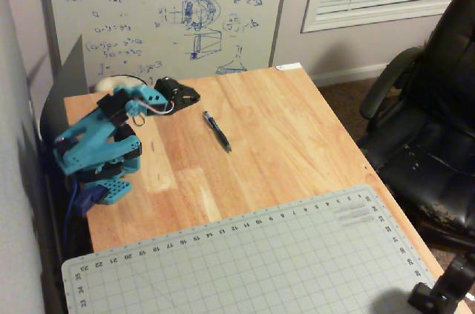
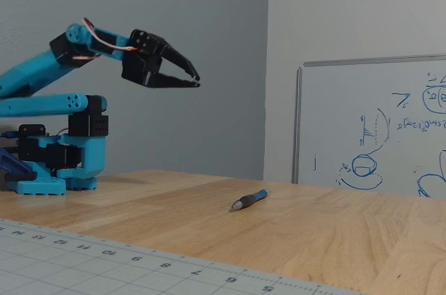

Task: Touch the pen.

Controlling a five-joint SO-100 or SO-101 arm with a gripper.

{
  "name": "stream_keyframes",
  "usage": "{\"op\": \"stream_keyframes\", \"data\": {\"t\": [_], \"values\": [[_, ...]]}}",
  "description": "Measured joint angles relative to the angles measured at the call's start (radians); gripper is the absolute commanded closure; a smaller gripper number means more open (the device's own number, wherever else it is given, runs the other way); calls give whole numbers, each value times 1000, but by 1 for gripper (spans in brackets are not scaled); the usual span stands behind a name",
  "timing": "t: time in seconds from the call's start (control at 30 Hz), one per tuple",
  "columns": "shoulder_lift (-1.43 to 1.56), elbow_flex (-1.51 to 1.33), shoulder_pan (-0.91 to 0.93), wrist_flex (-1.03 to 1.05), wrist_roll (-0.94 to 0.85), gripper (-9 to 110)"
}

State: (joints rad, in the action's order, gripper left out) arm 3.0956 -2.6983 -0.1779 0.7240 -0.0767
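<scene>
The pen (image 1: 217,131) is a thin dark stick with a lighter tip, lying flat on the wooden table (image 1: 297,128) near its middle. It also shows low in the side-on fixed view (image 2: 251,199). The blue arm (image 1: 96,136) stands at the table's left side. Its black gripper (image 2: 196,80) is raised well above the tabletop, pointing toward the whiteboard, with the jaws meeting at the tips and nothing between them. It also shows in the high fixed view (image 1: 191,96). The gripper is clear of the pen, up and to its left in both fixed views.
A grey cutting mat (image 1: 245,262) covers the table's near end. A whiteboard (image 1: 163,10) stands behind the table. A black office chair (image 1: 430,121) is at the right. A black clamp or mount (image 1: 445,288) sits at the near right corner.
</scene>
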Motion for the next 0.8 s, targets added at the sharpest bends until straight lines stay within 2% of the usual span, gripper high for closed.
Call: {"op": "stream_keyframes", "data": {"t": [0.37, 0.8], "values": [[-790, 531, -75, -5, 0, 101], [-1378, 804, -112, -20, 0, 101]]}}
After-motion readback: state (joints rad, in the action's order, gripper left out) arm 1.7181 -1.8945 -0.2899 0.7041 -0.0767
